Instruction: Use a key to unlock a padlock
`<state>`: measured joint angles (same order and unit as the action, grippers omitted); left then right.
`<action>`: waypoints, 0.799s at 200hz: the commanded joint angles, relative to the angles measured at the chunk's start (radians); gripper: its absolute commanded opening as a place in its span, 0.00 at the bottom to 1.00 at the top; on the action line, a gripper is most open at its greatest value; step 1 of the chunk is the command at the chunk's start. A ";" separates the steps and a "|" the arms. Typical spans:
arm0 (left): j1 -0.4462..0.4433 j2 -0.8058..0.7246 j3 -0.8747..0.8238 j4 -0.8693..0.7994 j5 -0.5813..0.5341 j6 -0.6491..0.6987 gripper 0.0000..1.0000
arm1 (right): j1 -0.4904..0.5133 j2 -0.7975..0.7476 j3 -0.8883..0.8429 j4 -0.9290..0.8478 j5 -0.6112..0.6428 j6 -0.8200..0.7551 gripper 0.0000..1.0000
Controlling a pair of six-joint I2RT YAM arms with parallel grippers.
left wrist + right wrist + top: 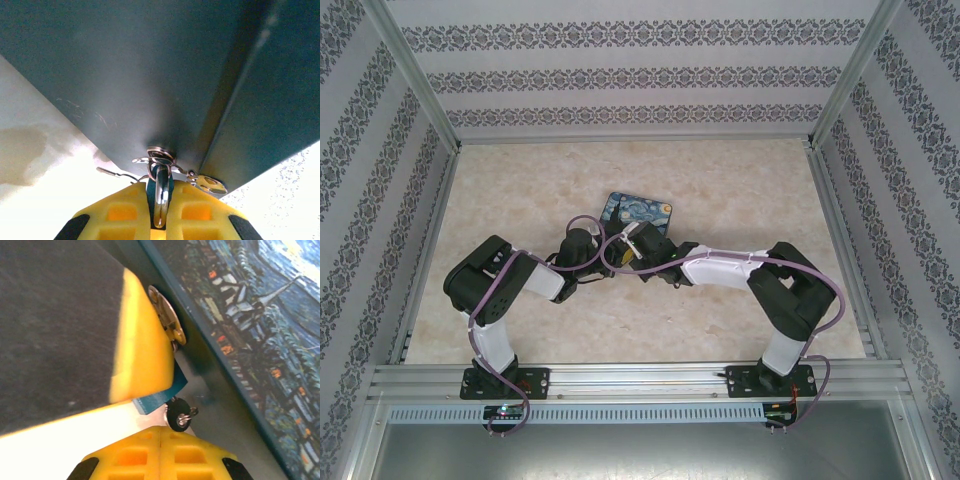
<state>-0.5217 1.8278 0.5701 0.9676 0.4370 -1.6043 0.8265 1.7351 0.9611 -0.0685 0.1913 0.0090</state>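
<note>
Top view: both arms meet at the Starry Night box (642, 212). Left wrist cam: left gripper (160, 207) clamped on padlock (161, 187), which hangs at the box's hasp (160, 152). Right wrist cam adds: right gripper (160, 439) fully closed, key (178, 415), black-headed, at its tips just below the padlock. Can't tell if it's pinched.

Your left arm (505, 285) and right arm (760, 275) both bend elbows-out and reach inward, wrists nearly meeting between them. Your left gripper (160, 200) has its yellow fingers pinched close; your right gripper (160, 432) is closed, fingertips together.
</note>
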 commanded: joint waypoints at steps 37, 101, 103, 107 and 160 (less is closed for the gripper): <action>-0.003 -0.019 0.028 0.017 0.026 0.003 0.00 | -0.028 -0.118 -0.079 0.049 -0.030 -0.006 0.33; -0.002 -0.028 0.023 0.015 0.029 0.006 0.00 | -0.036 -0.187 -0.179 0.108 0.019 -0.101 0.25; -0.002 -0.028 0.024 0.014 0.028 0.006 0.00 | -0.035 -0.186 -0.179 0.109 0.020 -0.103 0.25; -0.002 -0.030 0.023 0.013 0.029 0.007 0.00 | -0.031 -0.184 -0.180 0.111 0.021 -0.107 0.24; -0.002 -0.032 0.026 0.011 0.031 0.007 0.00 | 0.016 -0.116 -0.141 0.131 0.033 -0.121 0.25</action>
<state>-0.5224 1.8278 0.5743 0.9638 0.4450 -1.6043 0.8257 1.5814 0.7898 0.0360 0.2001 -0.0868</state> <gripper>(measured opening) 0.097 0.245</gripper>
